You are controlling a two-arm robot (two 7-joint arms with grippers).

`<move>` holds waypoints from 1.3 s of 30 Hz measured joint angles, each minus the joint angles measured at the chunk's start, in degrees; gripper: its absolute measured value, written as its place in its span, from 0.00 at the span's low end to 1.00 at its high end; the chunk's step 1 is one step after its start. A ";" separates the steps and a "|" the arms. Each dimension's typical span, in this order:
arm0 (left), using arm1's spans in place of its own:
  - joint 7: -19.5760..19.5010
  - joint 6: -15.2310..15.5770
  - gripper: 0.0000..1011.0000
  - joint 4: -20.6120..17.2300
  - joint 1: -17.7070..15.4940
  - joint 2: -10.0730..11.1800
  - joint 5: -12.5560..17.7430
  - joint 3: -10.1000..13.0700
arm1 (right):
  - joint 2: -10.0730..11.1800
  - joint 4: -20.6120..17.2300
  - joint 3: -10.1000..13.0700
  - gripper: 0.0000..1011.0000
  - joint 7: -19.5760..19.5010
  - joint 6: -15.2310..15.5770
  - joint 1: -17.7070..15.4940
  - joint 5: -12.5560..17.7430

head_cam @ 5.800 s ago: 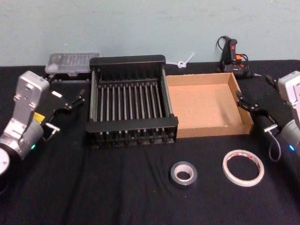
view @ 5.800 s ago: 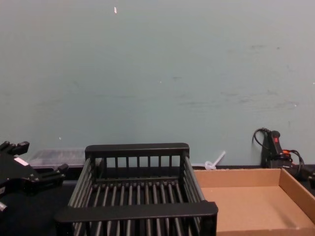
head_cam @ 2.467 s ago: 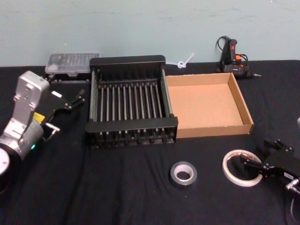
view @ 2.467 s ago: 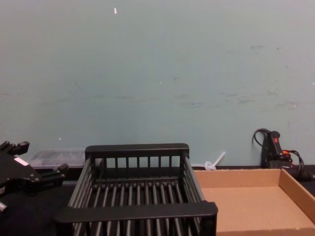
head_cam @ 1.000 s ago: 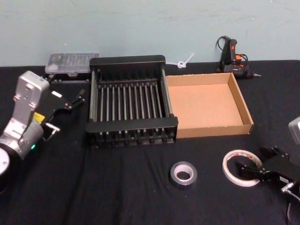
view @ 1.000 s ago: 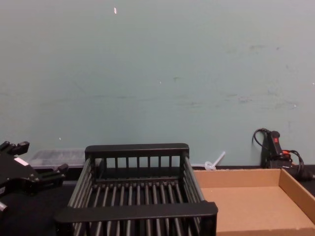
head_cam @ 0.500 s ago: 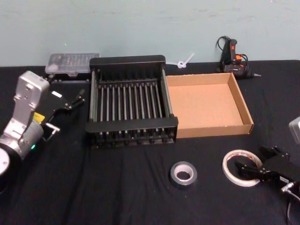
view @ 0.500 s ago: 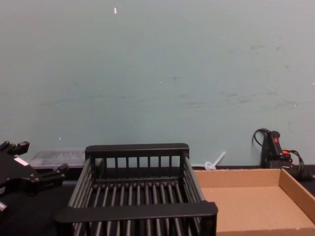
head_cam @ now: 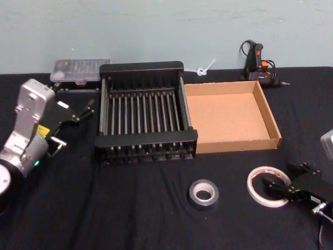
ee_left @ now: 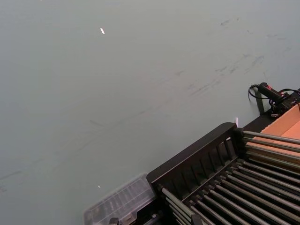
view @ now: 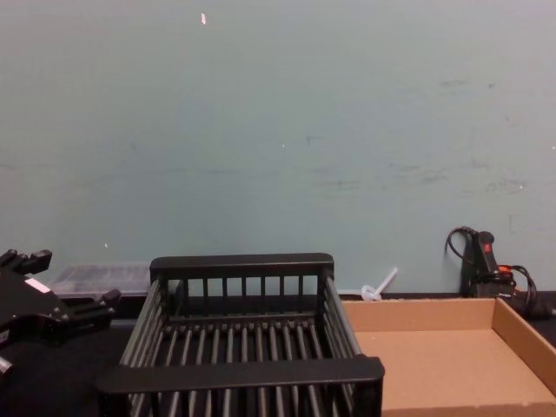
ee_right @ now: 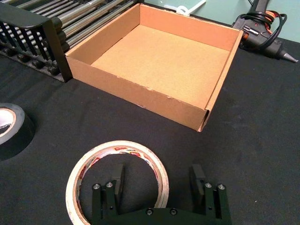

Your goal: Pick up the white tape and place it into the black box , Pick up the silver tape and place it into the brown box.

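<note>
The right gripper (ee_right: 158, 180), fingers spread, straddles the right rim of the thin white tape ring (ee_right: 117, 180) on the black cloth, seemingly untouched; the parked left gripper (head_cam: 73, 115) looks open.

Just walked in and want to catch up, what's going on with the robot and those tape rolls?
The right gripper is down at the white tape, open, one finger inside the ring's hole and the other outside, straddling its right side. The tape lies flat on the black table. The silver tape sits untouched to its left. The black box and brown box hold nothing. The left gripper is parked beside the black box.
</note>
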 joint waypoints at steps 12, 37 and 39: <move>0.00 0.00 0.99 0.00 0.00 0.00 0.00 0.00 | 0.01 0.00 -0.06 0.61 -0.05 -0.05 0.00 0.02; 0.00 0.00 0.99 0.00 0.00 0.00 0.00 0.00 | 0.01 0.00 -0.06 0.09 -0.06 -0.05 0.00 0.08; 0.00 0.00 0.99 0.00 0.00 0.00 0.00 0.00 | 0.01 0.00 -0.06 0.09 -0.06 -0.05 0.00 0.09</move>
